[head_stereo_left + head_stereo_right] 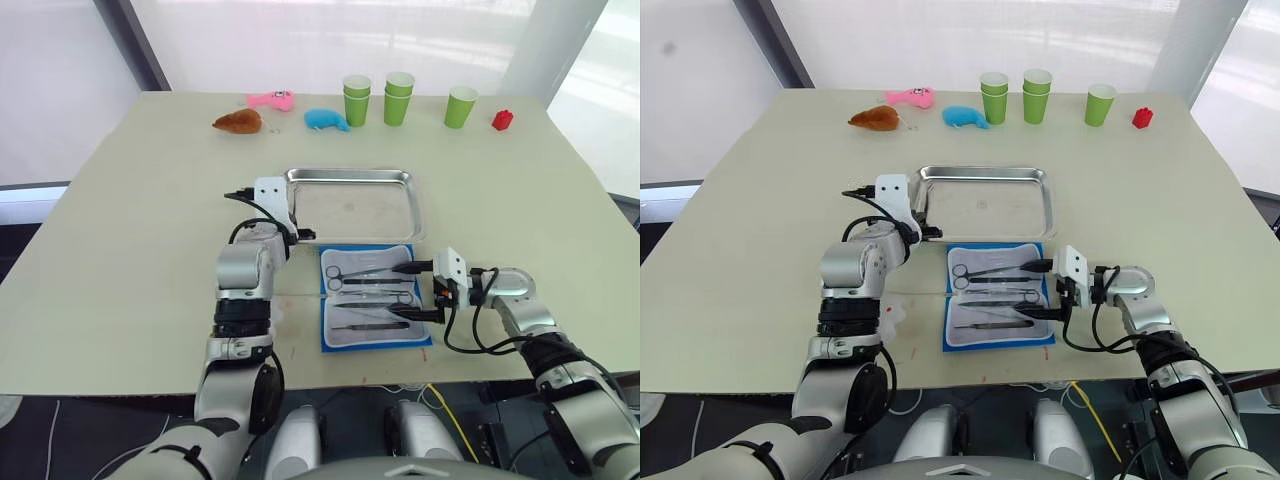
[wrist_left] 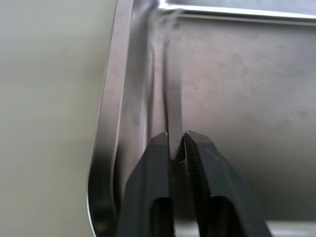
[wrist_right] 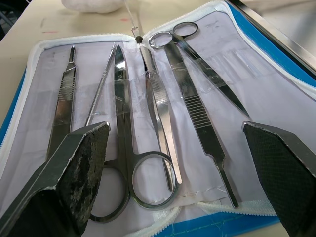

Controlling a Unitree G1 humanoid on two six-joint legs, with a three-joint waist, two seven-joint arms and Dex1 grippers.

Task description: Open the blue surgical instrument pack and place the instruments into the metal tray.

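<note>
The blue surgical instrument pack (image 1: 375,300) lies open on the table, pale lining up, just in front of the metal tray (image 1: 350,176). Several instruments (image 3: 126,163) rest in its pockets: scissors, forceps and a scalpel handle. My left gripper (image 2: 177,143) is at the tray's near left corner, shut on a thin silvery ribbed instrument (image 2: 173,98) that lies along the tray's left inner wall. At the pack's right edge my right gripper (image 1: 408,292) stands wide open, one finger on each side of the tools' handle ends, holding nothing.
Along the table's far edge stand green paper cups (image 1: 357,100), (image 1: 399,98), (image 1: 461,106), a red block (image 1: 502,120), a blue plush toy (image 1: 326,120), a pink toy (image 1: 272,100) and a brown toy (image 1: 237,122). The table's front edge runs just below the pack.
</note>
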